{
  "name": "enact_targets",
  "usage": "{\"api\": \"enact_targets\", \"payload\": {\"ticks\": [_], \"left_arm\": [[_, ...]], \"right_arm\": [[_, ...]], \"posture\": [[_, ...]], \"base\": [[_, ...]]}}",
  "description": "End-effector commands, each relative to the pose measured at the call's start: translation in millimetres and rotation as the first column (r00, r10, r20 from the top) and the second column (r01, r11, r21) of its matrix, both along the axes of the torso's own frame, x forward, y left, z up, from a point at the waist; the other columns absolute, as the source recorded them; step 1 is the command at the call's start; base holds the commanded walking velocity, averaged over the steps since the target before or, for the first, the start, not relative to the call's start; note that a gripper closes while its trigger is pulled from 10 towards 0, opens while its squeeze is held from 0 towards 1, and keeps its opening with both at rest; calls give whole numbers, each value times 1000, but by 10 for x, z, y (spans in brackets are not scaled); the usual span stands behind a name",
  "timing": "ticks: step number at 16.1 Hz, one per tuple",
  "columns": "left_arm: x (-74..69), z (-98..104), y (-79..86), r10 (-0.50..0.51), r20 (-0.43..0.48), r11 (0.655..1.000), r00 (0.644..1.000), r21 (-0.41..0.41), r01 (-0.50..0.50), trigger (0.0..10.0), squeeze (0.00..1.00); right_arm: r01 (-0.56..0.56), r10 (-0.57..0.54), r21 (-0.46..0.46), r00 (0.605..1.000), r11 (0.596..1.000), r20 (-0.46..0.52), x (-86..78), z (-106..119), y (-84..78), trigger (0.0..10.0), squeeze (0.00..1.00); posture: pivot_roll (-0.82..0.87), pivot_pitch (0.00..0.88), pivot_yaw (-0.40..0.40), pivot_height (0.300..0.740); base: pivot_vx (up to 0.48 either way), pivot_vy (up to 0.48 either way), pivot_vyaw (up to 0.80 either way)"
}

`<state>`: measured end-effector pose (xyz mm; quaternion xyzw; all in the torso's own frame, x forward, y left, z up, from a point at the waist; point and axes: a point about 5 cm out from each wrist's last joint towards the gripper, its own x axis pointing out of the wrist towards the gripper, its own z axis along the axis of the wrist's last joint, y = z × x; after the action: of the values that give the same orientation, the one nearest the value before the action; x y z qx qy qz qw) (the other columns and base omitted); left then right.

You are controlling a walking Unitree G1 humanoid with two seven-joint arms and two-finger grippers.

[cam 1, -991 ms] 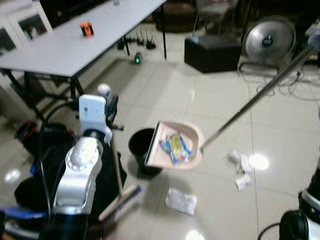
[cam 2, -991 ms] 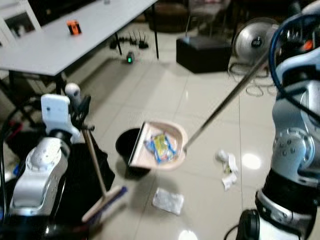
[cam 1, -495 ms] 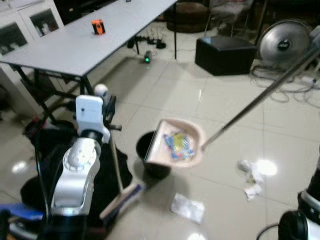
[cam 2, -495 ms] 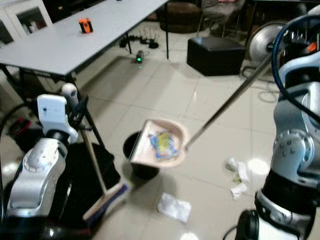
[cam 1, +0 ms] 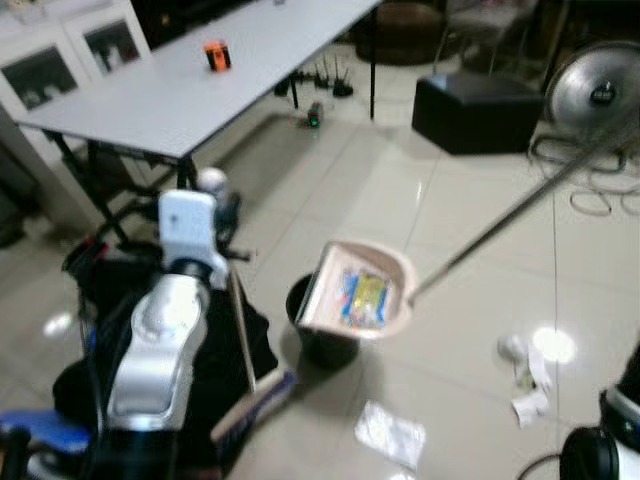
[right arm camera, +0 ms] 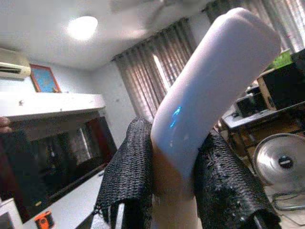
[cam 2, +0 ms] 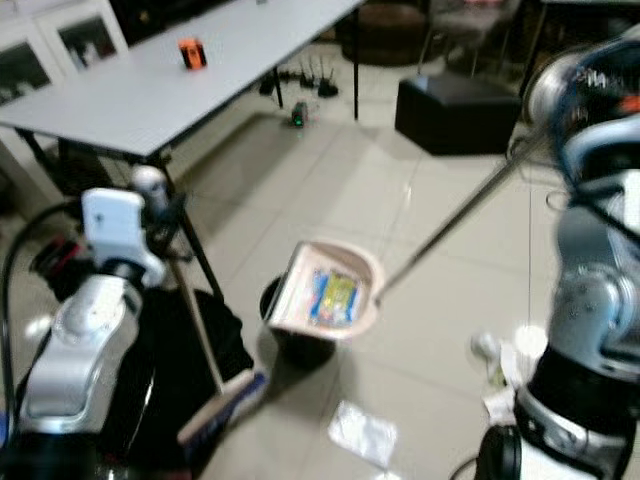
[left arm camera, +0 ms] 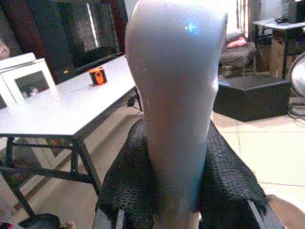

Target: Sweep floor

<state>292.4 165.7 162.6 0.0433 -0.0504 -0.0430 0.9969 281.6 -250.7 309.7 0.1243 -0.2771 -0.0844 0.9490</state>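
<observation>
overhead, the dustpan [cam 1: 360,295] holding a yellow wrapper [cam 1: 366,298] hangs over the black bin [cam 1: 318,335], with its long pole [cam 1: 520,212] running up toward the right arm; the broom [cam 1: 248,375] stands by the left arm, crumpled paper [cam 1: 525,375] on the tiles

left wrist: left gripper [left arm camera: 178,200] clamps the broom handle [left arm camera: 176,95]

right wrist: right gripper [right arm camera: 178,191] clamps the dustpan handle [right arm camera: 209,95]

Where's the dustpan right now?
The dustpan hangs mid-floor ahead of the robot, tilted over the black bin, litter inside, its long handle running up toward the robot's right.
</observation>
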Motion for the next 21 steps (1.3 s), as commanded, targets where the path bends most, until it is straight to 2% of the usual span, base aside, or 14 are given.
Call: {"api": "enact_targets", "payload": {"ticks": [1,16,18,21], "left_arm": [[16,91,-24,-10,34,1000,999,27,9,10000,0],[-16,63,-53,-34,20,999,999,18,33,10000,0],[-33,20,-91,-74,-5,997,997,26,74,10000,0],[-52,17,-49,-49,1,998,999,25,49,10000,0]], "right_arm": [[22,-22,8,998,1000,53,-59,86,-60,10000,0],[44,-43,-8,998,999,45,-56,44,-91,10000,0],[52,-51,-21,998,998,46,-41,22,-100,10000,0],[63,-60,-45,996,997,60,42,-16,-72,10000,0]], "posture": [[-39,0,105,740],[-38,0,107,740],[-36,0,104,740],[-25,0,98,740]], "base": [[379,0,0],[378,0,0],[0,0,0],[0,0,0]]}}
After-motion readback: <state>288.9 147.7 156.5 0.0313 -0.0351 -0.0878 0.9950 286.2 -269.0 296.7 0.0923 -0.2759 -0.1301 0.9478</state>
